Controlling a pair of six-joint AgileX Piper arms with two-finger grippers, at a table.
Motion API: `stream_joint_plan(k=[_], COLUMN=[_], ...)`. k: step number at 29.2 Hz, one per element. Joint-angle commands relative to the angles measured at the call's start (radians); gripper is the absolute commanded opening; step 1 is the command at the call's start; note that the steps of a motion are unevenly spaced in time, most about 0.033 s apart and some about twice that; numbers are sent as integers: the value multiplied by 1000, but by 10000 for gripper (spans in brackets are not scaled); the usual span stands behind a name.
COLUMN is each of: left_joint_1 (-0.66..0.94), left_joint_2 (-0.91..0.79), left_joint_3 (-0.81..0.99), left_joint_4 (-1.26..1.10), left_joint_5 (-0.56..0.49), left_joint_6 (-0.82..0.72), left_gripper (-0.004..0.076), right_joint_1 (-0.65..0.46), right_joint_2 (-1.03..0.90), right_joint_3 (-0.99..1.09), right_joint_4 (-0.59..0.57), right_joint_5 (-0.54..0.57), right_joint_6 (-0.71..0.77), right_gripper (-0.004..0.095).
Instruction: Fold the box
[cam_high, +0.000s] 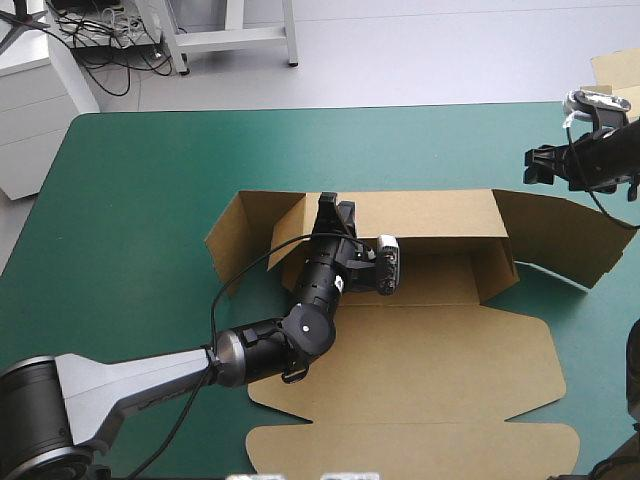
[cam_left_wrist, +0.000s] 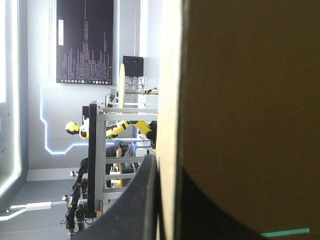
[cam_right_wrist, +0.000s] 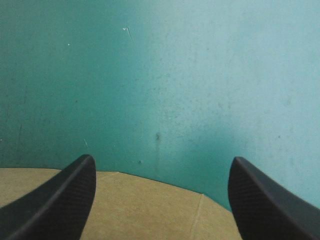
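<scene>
The brown box lies in the middle of the teal-green cover, its lid panel flat toward the near edge and its back wall and side flaps raised. My left gripper is shut on the left part of the back wall. In the left wrist view the board's pale edge runs between the black fingers, and its brown face fills the side. My right gripper hovers above the box's right flap. It stands open and holds nothing; brown board lies below its fingers.
Bare teal-green cover stretches to the left of the box and behind it. A piece of more brown board shows beyond the table's far right corner. The box's right flap reaches close to the table's right edge.
</scene>
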Motion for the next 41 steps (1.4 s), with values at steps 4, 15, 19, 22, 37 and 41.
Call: stream_joint_plan(k=[4, 15, 19, 22, 37, 41], left_joint_1=[0, 0, 0, 0, 0, 0], left_joint_2=[-32, -32, -32, -32, -32, -32], left_joint_3=[-24, -24, -24, -24, -24, -24], left_joint_4=[52, 52, 52, 50, 48, 48], left_joint_5=[31, 94, 91, 91, 60, 58], left_joint_6=[-31, -106, -106, -108, -94, -95], left_gripper=[-10, -10, -10, -10, -10, -10], right_joint_1=[1, 1, 1, 1, 1, 1], right_joint_2=[-46, -64, -87, -122, -373, -385], right_joint_3=[-17, 93, 141, 199, 529, 533], right_joint_4=[3, -19, -17, -7, 254, 273], right_joint_5=[45, 66, 58, 34, -187, -147], right_joint_6=[-41, -55, -59, -74, -314, -341], right_gripper=[672, 670, 670, 670, 670, 670])
